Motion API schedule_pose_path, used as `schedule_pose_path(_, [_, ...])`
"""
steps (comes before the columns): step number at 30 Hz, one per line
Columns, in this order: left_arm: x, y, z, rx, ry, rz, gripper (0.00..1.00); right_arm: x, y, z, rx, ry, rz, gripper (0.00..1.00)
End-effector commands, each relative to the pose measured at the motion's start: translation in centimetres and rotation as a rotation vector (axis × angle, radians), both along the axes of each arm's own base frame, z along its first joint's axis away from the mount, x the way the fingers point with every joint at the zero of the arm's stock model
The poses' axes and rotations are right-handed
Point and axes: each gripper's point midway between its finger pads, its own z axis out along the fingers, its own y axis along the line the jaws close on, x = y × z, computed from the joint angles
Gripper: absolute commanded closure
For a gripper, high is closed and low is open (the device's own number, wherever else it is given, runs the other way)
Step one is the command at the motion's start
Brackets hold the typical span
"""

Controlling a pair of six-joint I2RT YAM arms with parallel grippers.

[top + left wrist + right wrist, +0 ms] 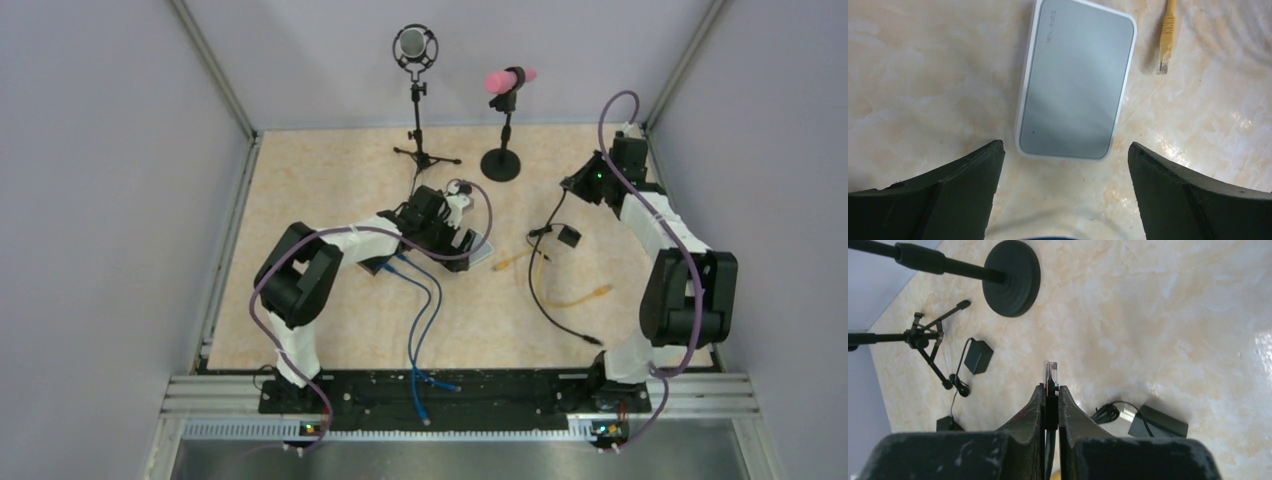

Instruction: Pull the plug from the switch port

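Near the middle of the surface, the switch is largely covered in the top view by the left arm, and only a corner is seen beside the wrist. Its ports are not shown in any view, so whether a cable is seated in them cannot be told. A blue sliver at the bottom edge of the left wrist view is cut off by the frame.

The switch is laid flat. Its long axis runs away from the left wrist camera and leans slightly rightward at the far end, with the printed logo at the far left corner. The left end effector is held at the switch's near end, fingers spread wide, with nothing gripped. A yellow plug is laid near the far right corner, apart from the switch.

The right end effector is raised well apart to the right and clamped narrowly on a clear plug. The plug's long axis is aligned with the fingers and its tip is pointed away from them. Two blue cables are trailed from under the left arm toward the near edge.
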Motion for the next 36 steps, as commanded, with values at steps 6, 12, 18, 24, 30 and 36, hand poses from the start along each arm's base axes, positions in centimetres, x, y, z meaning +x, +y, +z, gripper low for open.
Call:
schedule_pose_path(6, [-0.1, 1.6, 8.8, -0.083, -0.178, 0.076, 0.01, 3.9, 0.5, -0.3, 0.068, -0.027, 0.046, 0.98])
schedule_pose_path(12, [-1.2, 3.8, 13.3, -0.167, -0.304, 0.152, 0.01, 4.2, 0.9, -2.8, 0.09, 0.022, 0.061, 0.9])
schedule_pose_path(18, [-1.6, 6.9, 16.3, -0.183, -0.408, 0.276, 0.01, 4.5, 1.2, -4.2, 0.113, 0.042, 0.068, 0.86])
schedule_pose_path(24, [-1.9, 10.4, 17.4, -0.181, -0.491, 0.42, 0.01, 4.6, 1.6, -5.4, 0.115, 0.063, 0.077, 0.83])
schedule_pose_path(30, [-2.5, 13.5, 17.3, -0.197, -0.548, 0.563, 0.01, 4.2, 2.2, -6.2, 0.106, 0.077, 0.089, 0.75])
schedule_pose_path(36, [-2.8, 15.0, 15.8, -0.147, -0.514, 0.621, 0.01, 4.0, 2.4, -5.9, 0.108, 0.07, 0.097, 0.75])
